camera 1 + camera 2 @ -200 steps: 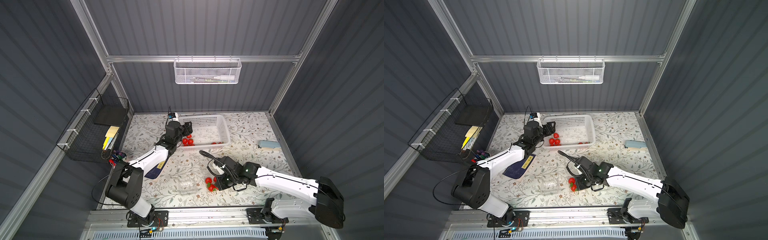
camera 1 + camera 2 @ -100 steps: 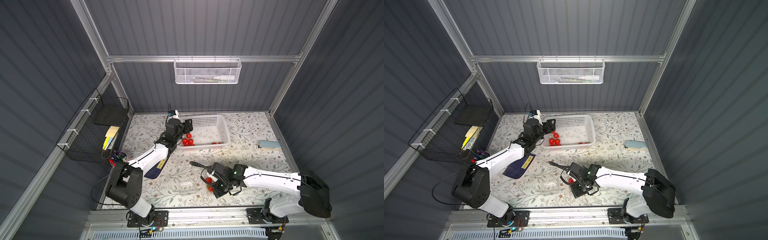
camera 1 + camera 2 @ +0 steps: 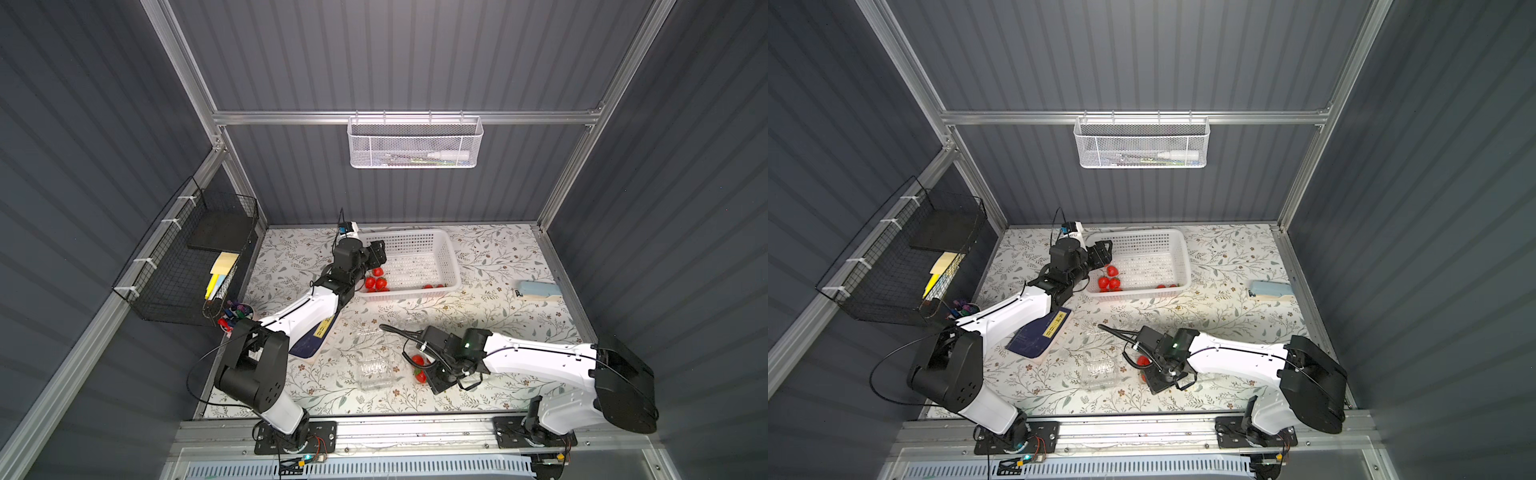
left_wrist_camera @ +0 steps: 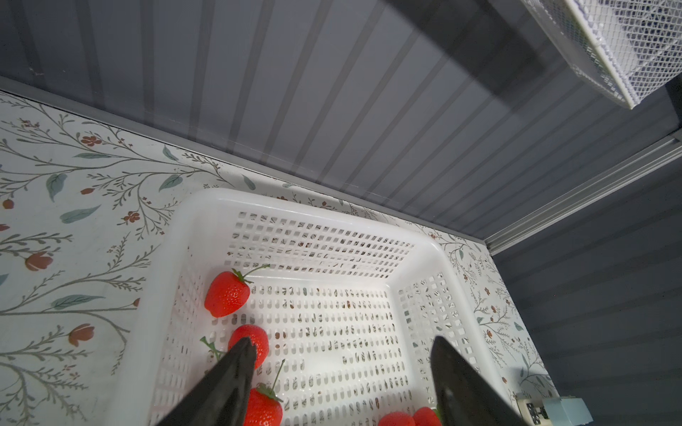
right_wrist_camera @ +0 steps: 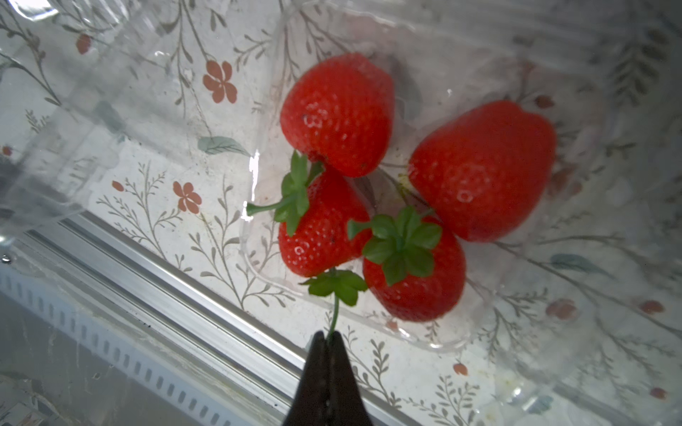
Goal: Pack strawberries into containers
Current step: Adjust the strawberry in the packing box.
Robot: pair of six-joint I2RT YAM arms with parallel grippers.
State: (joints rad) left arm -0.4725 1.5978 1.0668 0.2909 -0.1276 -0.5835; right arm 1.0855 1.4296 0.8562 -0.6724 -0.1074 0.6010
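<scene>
Scanning from the left wall: a black wire rack [image 3: 183, 257] hangs there, with a cup of markers [image 3: 235, 312] under it and a dark blue book [image 3: 309, 345] lying partly under the left arm. Next, the left gripper [image 4: 343, 346] hangs over the left end of the white perforated basket [image 3: 451, 257], jaws spread wide with nothing between them. Three loose strawberries [image 3: 376, 282] sit right below it, and a couple more lie along the basket's front wall. Mid-table there's an empty clear clamshell [image 3: 374, 372]. Just right of that, the right gripper [image 5: 326, 341] is pinched tight on the thin green stem of one strawberry [image 5: 317, 236], which lies with three others inside a second clear clamshell [image 5: 254, 254]. A pale blue block [image 3: 536, 289] sits far right.
</scene>
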